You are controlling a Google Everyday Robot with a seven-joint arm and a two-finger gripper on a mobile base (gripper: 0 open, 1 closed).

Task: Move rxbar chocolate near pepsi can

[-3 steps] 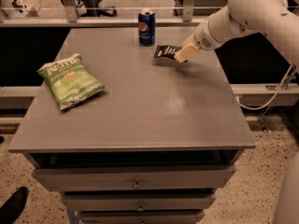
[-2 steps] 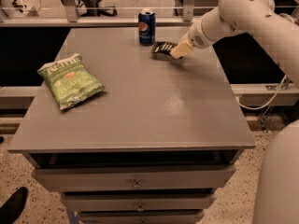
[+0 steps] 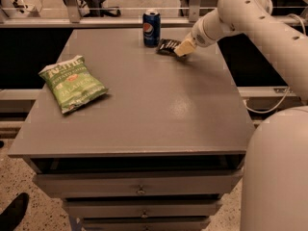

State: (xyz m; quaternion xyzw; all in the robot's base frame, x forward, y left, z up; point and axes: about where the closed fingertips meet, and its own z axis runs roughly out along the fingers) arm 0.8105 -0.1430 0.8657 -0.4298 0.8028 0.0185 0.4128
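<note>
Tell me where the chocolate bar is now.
In the camera view, the chocolate bar lies near the far edge of the table, just right of the Pepsi can, with the gripper at its right end.

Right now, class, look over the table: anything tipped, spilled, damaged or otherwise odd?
Nothing stands out. The pepsi can stands upright, the rxbar chocolate lies flat beside it at the gripper, and the chip bag lies intact on the table, left side.
</note>
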